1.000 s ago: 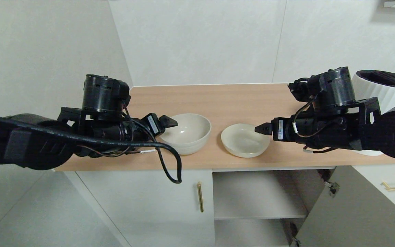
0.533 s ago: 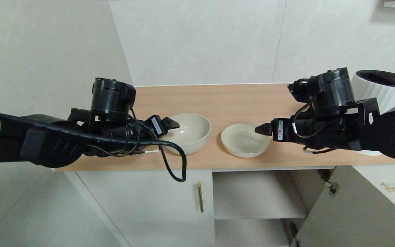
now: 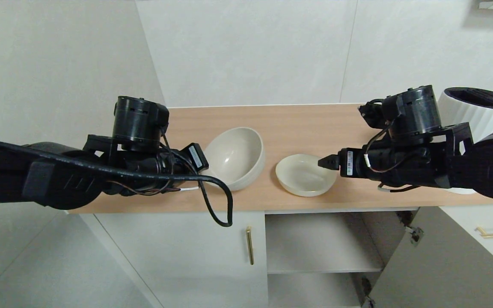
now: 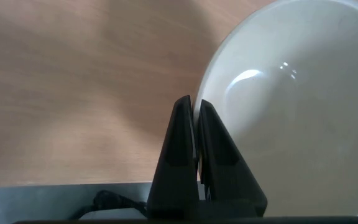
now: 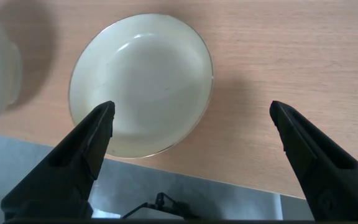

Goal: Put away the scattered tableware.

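Note:
A large cream bowl (image 3: 236,156) stands tilted on the wooden counter (image 3: 298,122), its right side raised and its opening turned toward me. My left gripper (image 3: 203,159) is shut on that bowl's left rim; the left wrist view has the two fingers (image 4: 194,109) pinched together on the rim of the bowl (image 4: 291,112). A smaller, shallower cream bowl (image 3: 304,175) sits flat on the counter to the right. My right gripper (image 3: 323,162) hovers at its right rim, open, with the small bowl (image 5: 142,84) below and between its spread fingers (image 5: 98,124).
A white ribbed container (image 3: 477,107) stands at the counter's right end, behind my right arm. Below the counter a cabinet is open, showing a bare shelf (image 3: 319,244), its door (image 3: 405,265) swung out to the right. The shut door beside it has a brass handle (image 3: 250,245).
My left gripper has shut on the large bowl's rim and tipped the bowl toward that side from flat. The right arm and the small bowl have stayed put.

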Available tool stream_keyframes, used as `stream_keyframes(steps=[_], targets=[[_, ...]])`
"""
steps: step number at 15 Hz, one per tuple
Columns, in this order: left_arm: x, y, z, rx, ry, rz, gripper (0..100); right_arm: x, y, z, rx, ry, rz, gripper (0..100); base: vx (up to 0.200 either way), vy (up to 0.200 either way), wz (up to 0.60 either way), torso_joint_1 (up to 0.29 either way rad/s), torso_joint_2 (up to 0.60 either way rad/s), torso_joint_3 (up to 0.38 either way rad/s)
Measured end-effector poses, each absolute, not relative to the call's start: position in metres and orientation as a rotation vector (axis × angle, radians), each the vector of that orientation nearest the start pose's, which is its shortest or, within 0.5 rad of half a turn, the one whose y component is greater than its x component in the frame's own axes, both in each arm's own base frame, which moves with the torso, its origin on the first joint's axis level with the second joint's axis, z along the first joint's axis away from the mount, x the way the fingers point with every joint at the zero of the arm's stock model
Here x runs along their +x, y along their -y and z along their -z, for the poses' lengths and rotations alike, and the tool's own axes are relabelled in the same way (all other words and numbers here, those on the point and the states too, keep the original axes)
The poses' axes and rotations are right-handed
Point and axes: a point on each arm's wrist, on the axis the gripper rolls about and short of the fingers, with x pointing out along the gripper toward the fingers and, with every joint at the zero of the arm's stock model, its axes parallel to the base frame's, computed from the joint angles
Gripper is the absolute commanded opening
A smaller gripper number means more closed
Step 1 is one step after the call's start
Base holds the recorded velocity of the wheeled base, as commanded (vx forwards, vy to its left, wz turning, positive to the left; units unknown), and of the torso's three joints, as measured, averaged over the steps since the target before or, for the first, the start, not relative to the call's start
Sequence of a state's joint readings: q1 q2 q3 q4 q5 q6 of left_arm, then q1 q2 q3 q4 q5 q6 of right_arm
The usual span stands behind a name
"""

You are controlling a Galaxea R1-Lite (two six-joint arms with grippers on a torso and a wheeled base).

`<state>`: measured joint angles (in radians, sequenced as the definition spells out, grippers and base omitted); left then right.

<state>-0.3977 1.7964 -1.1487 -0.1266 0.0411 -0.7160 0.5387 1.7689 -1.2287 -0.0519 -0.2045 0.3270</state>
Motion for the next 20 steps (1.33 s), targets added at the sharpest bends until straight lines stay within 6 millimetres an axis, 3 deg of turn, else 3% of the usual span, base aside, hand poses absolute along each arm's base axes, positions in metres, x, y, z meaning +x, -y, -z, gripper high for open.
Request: stream_keyframes(steps=[5, 19, 20], targets=[[0.313, 0.133, -0.198, -0.578, -0.605, 0.156, 0, 0.306, -0.176, -0.21, 0.107, -0.501, -0.154, 100, 0.0, 0.0, 0.0, 0.0, 0.0, 0.0], [0.308, 0.133, -0.202, -0.581, -0.597, 0.167, 0, 0.324, -0.186, -0.184, 0.082, -0.553, -0.123, 100, 0.0, 0.0, 0.0, 0.0, 0.0, 0.0], [0.308, 0.134, -0.202, -0.58, -0.598, 0.168, 0, 0.324, -0.187, -0.183, 0.081, -0.555, -0.123, 0, 0.0, 0.0, 0.0, 0.0, 0.0, 0.0]])
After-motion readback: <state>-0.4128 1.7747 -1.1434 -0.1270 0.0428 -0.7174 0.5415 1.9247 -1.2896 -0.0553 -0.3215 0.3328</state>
